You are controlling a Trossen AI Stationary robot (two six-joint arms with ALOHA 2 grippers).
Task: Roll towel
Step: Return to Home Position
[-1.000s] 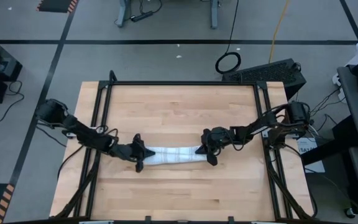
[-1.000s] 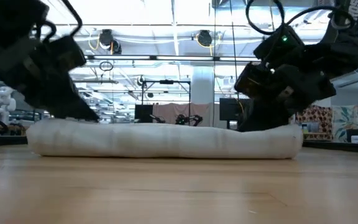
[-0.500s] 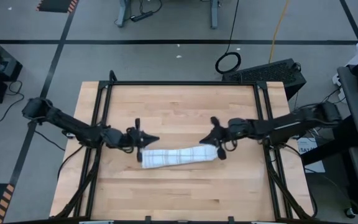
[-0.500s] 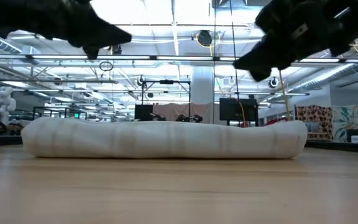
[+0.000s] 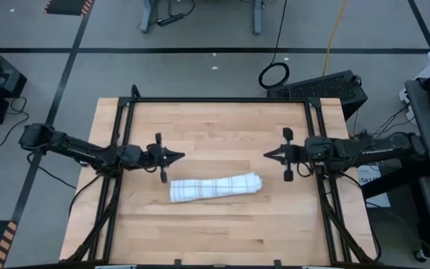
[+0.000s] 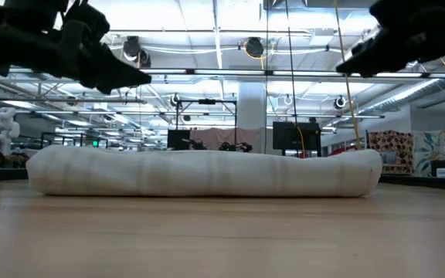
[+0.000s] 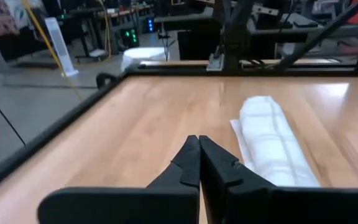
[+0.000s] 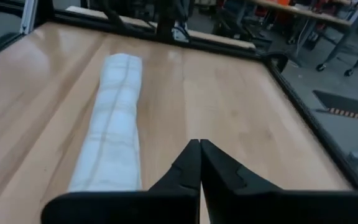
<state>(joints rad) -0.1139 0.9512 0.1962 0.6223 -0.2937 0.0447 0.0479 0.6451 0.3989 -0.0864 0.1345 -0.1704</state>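
The towel (image 5: 215, 187) lies rolled into a long white log with thin grey check lines, resting along its length on the table (image 5: 215, 127) near the middle; it also shows in the low view (image 6: 203, 171) and both wrist views (image 7: 269, 146) (image 8: 114, 130). A loose flap edge lies flat beside the roll (image 7: 238, 134). My left gripper (image 5: 181, 155) hovers shut above the table, beyond the roll's left end. My right gripper (image 5: 266, 155) hovers shut beyond the roll's right end. Neither touches the towel.
A black metal frame (image 5: 219, 100) runs around the table's far, left and right sides. Bare wood lies on all sides of the roll. Off the table, a black case (image 5: 319, 86) and cables sit on the floor beyond the far right corner.
Both grippers have let go of the roll's ends, risen and drawn back: the left toward the table's far edge, the right toward the right and far edge, each rolling at the wrist. The towel stays rolled on the table, now lying slightly askew.
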